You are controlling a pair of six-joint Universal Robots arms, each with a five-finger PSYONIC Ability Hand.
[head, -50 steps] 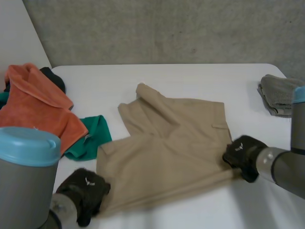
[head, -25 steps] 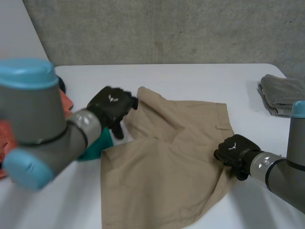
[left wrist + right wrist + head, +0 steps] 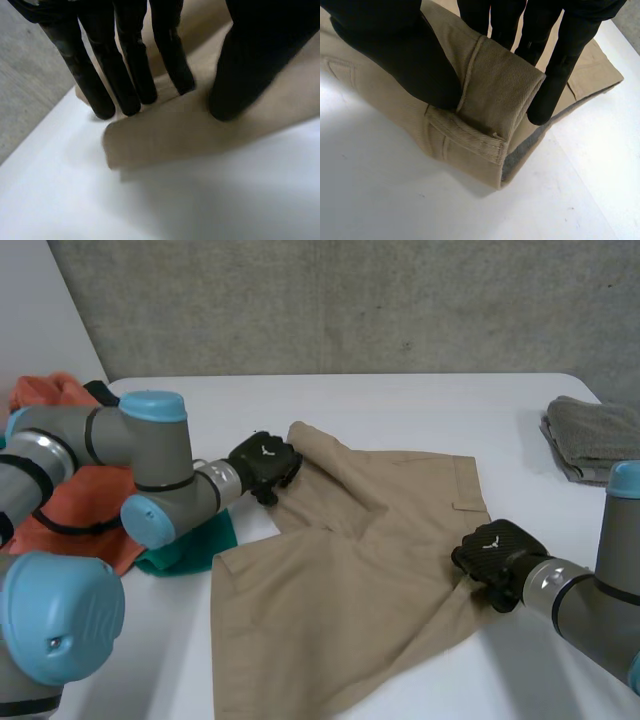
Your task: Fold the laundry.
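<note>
Tan shorts point(image 3: 350, 570) lie spread across the middle of the white table point(image 3: 420, 410). My left hand point(image 3: 262, 460) rests on their far left corner. In the left wrist view its fingers point(image 3: 125, 75) stand straight on the tan cloth point(image 3: 175, 130), with the thumb set down apart from them, so the hand is open. My right hand point(image 3: 492, 550) is at the shorts' right edge. There its thumb point(image 3: 400, 55) and fingers pinch a folded-over piece of the waistband point(image 3: 495, 85).
An orange cloth point(image 3: 70, 450) and a green cloth point(image 3: 195, 540) lie at the table's left, under my left arm. A folded grey cloth point(image 3: 590, 435) sits at the far right edge.
My left hand left the shorts' near left corner and swung over to their far left corner, where it set down. The right hand kept its grip and drew slightly leftwards.
</note>
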